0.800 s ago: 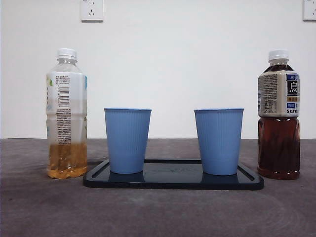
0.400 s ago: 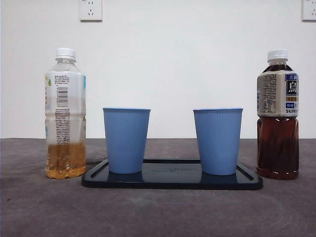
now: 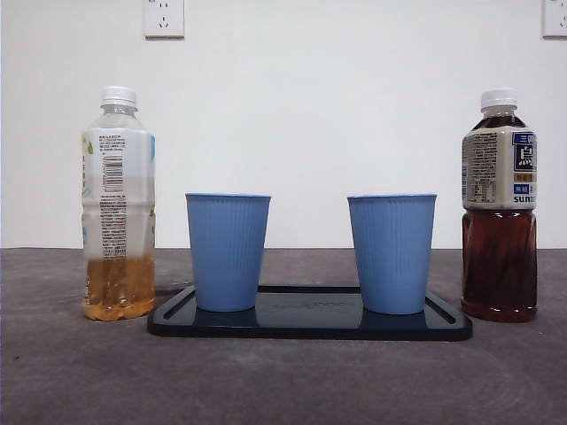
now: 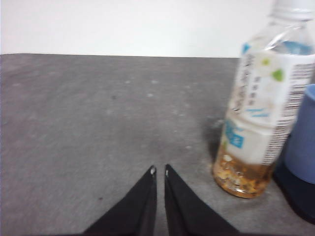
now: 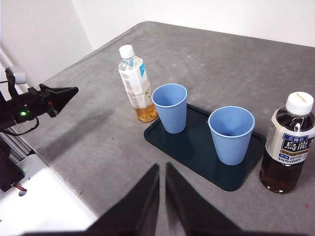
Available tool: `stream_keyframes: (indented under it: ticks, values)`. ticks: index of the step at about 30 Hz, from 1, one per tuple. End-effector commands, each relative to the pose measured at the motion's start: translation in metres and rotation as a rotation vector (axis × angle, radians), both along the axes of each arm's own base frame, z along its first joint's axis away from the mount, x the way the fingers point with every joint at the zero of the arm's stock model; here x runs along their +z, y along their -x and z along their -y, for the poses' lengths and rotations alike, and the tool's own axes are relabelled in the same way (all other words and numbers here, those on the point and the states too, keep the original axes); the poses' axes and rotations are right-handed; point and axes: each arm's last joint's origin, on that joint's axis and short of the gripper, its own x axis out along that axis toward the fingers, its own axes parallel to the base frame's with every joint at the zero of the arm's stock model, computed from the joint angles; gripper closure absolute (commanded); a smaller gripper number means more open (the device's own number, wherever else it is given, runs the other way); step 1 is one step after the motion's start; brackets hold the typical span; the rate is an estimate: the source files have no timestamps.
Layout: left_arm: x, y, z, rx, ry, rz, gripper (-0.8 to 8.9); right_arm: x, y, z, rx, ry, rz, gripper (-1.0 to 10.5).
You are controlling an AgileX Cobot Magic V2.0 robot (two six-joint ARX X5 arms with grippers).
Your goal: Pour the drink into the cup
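Note:
A clear bottle (image 3: 118, 204) with a white cap and a little yellow drink stands left of a black tray (image 3: 310, 322). On the tray stand two empty blue cups, one left (image 3: 228, 252) and one right (image 3: 392, 254). A bottle of dark tea (image 3: 499, 212) stands right of the tray. My left gripper (image 4: 159, 169) is shut and empty, low over the table, a short way from the yellow-drink bottle (image 4: 261, 123). My right gripper (image 5: 162, 166) is shut and empty, high above the table's near side. Neither gripper shows in the front view.
The right wrist view shows the left gripper (image 5: 74, 90) over the table, pointing toward the yellow-drink bottle (image 5: 135, 83). A white surface (image 5: 44, 206) lies beside the grey table. Two wall sockets (image 3: 164, 18) sit on the back wall.

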Motion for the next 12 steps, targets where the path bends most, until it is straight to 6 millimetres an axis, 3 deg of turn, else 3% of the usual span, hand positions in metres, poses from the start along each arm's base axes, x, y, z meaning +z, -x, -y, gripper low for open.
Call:
stream_keyframes:
  ticks: [1,12]
  values:
    - [-0.0046,0.0003,-0.0007,0.021,0.015,0.023,7.89,0.0048,0.0017,0.0005,0.009,-0.001,0.032,9.3]
    - [-0.0131,0.0005,-0.0028,0.107,0.035,-0.048,7.89,0.0048,0.0016,0.0005,0.009,-0.001,0.032,9.3]
